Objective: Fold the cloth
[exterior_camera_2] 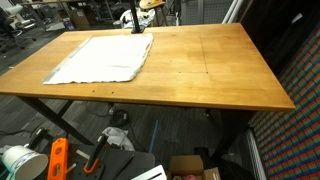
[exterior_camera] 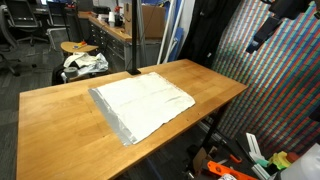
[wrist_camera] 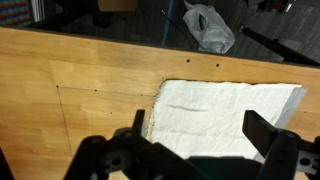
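The cloth (exterior_camera: 140, 100) is a large off-white sheet with a greyish edge. It lies spread flat and slightly wrinkled on the wooden table (exterior_camera: 60, 130), towards one end in an exterior view (exterior_camera_2: 103, 58). In the wrist view the cloth (wrist_camera: 225, 115) fills the lower right, and its frayed left edge runs beside bare wood. My gripper (wrist_camera: 197, 130) hangs well above it. Its two dark fingers (wrist_camera: 258, 130) are spread wide with nothing between them. In an exterior view the arm (exterior_camera: 278, 22) comes in high at the top right, away from the table surface.
A black stand (exterior_camera: 130, 40) rises at the table's far edge, close to the cloth. A whitish fabric bundle (exterior_camera: 85, 63) sits on a stool behind the table. A white bag (wrist_camera: 208, 25) lies on the floor. Beside the table are an orange tool (exterior_camera_2: 57, 158) and a bucket (exterior_camera_2: 18, 160).
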